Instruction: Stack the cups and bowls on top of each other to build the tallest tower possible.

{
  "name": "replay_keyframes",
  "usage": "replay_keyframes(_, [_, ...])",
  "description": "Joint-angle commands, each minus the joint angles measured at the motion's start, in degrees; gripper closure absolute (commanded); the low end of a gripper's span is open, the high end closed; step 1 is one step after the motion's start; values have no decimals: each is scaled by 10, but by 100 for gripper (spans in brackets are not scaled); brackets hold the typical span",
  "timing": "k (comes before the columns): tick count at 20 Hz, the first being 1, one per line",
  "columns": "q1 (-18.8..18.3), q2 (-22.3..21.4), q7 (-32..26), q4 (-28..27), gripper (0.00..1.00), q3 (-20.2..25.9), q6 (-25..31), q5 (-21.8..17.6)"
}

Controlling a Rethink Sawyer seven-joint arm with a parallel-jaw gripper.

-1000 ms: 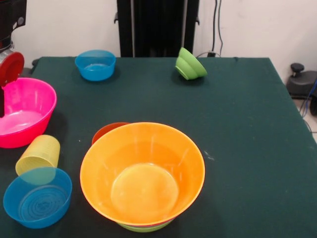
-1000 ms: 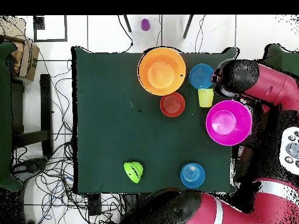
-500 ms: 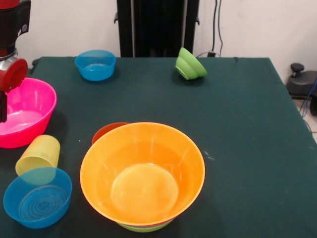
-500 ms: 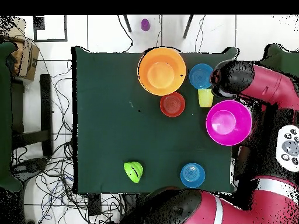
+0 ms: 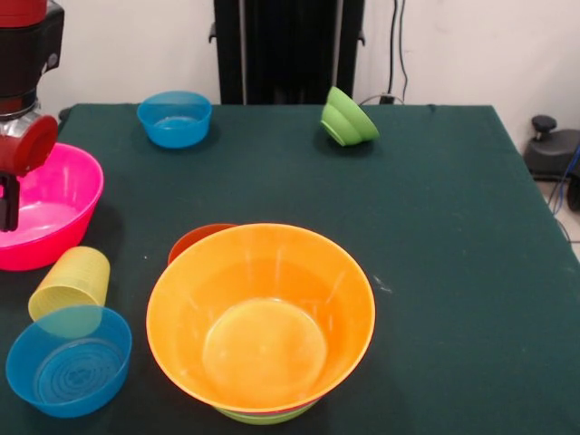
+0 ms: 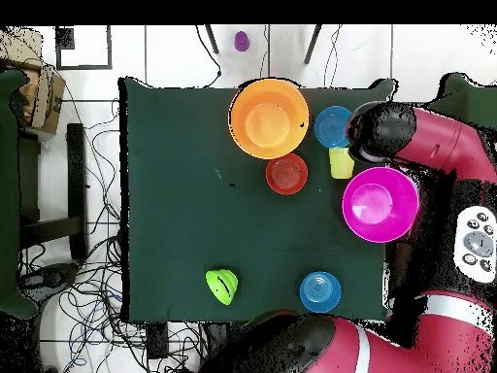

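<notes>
Arm [image 5: 23,82]: at the left edge of the front view, above the pink bowl [image 5: 50,204]; whether its gripper is open or closed cannot be told.
Cup [image 5: 71,283]: yellow, on its side, touching the near blue bowl [image 5: 69,361].
Far blue bowl [image 5: 175,118]: upright by the back edge.
Tower [image 5: 261,317]: wide orange bowl on top, green rim below; red bowl [image 5: 195,240] just behind.
Green bowl [image 5: 348,118]: tilted, far right of the others.
Table [image 5: 453,227]: dark green cloth.

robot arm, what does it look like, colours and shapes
The arm has glossy red shells over rounded black joints. The front view shows a black housing, a silver ring and a round red cap at the left edge. A grey panel with round buttons sits on one link. The tool's tips aren't visible.
</notes>
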Motion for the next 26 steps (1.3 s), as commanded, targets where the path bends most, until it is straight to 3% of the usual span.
replay_keyframes(1, [24,16,-64,63,0,40,-55,-62])
replay_keyframes(5, [27,6,-42,98,0,51,-64,-48])
replay_keyframes(14, [102,12,98,121,0,-2,-102,-26])
replay_keyframes(26, [99,-12,71,148,0,2,-91,11])
